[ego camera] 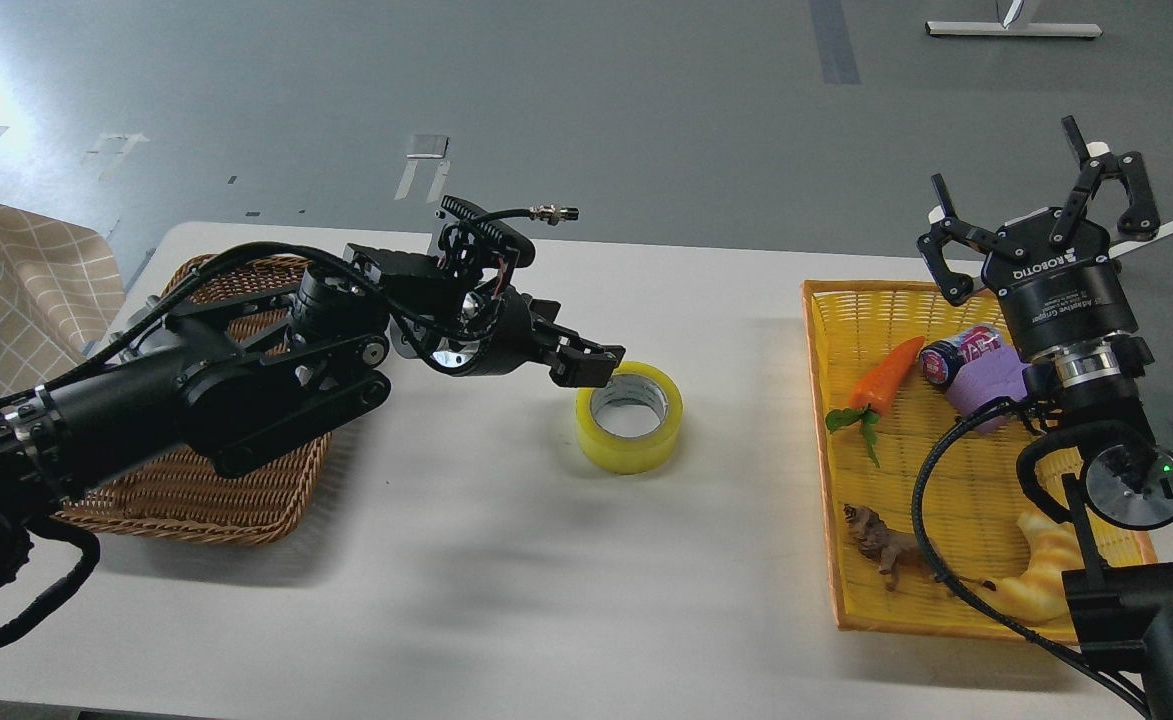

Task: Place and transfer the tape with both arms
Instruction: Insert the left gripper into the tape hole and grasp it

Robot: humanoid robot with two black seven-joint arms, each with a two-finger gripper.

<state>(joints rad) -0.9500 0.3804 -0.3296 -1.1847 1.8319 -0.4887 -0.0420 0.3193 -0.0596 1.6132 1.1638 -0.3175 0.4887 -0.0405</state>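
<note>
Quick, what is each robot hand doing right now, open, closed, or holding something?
Left gripper: at the rim of the tape; grip cannot be told.
Right gripper: open, holding nothing, raised above the yellow basket.

Glossy translucent tape (630, 418); woven wicker basket (246, 490); matt white table (466, 600).

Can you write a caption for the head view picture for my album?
Left gripper nears the yellow tape roll on the white table.
</note>
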